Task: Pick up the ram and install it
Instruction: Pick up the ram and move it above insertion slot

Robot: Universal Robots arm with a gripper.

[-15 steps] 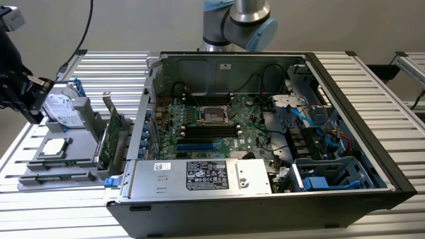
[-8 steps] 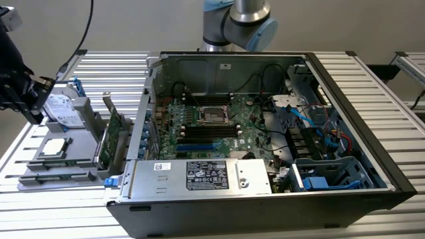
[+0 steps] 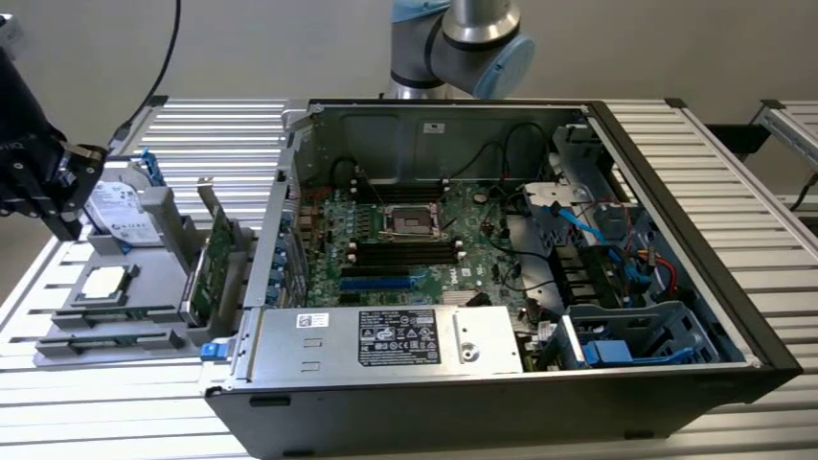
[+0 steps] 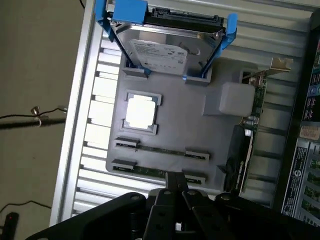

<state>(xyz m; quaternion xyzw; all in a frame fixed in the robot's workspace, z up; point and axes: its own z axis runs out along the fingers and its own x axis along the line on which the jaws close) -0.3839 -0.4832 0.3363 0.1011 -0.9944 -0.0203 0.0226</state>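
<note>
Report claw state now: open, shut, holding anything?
Claw: shut, nothing visibly held, hovering above the ram on the grey parts tray.

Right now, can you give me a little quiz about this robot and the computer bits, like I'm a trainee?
1. True or false: the gripper is holding the ram.
2. What sits in the blue brackets on the tray? A. drive B. fan C. battery
3. Fill in: the case lies with its side ____, so the board inside shows.

Key: 1 false, the ram lies in the tray; 2 A; 3 open.
</note>
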